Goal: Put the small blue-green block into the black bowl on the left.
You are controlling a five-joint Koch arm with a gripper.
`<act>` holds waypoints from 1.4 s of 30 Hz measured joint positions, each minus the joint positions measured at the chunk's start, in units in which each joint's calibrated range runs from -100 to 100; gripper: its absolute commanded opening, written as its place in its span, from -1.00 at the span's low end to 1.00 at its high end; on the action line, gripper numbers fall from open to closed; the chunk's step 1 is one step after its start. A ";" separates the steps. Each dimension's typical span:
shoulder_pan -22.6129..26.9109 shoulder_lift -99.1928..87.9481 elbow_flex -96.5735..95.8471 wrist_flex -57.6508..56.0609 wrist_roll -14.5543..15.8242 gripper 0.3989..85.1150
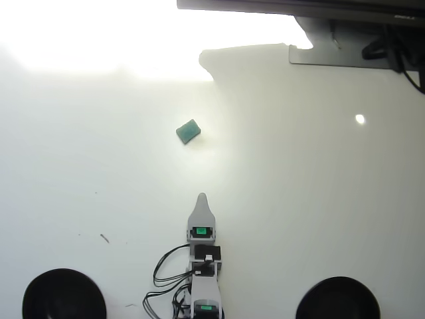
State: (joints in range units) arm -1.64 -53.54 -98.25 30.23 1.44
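The small blue-green block [188, 131] lies on the white table, turned at an angle, left of centre in the overhead view. My gripper [202, 198] points up the picture from the bottom centre, well below the block and slightly to its right, apart from it. Only one pointed tip shows, so I cannot tell whether the jaws are open or shut. It holds nothing that I can see. The black bowl [63, 296] sits at the bottom left, cut by the frame edge.
A second black bowl [338, 299] that looks the same sits at the bottom right. A dark monitor and its stand [332, 40] are at the top right. Black cables [163, 279] loop beside the arm's base. Strong glare washes out the top left.
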 measured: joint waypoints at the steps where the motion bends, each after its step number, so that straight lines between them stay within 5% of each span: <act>1: 0.10 0.00 0.00 0.00 -0.83 0.13; 8: 1.07 -4.92 0.74 -3.54 -2.00 0.13; 21: 5.08 -16.67 17.45 -30.77 -6.30 0.13; 42: 5.71 23.11 55.40 -41.14 -10.94 0.07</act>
State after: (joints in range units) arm 4.08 -30.43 -42.84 -10.90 -9.50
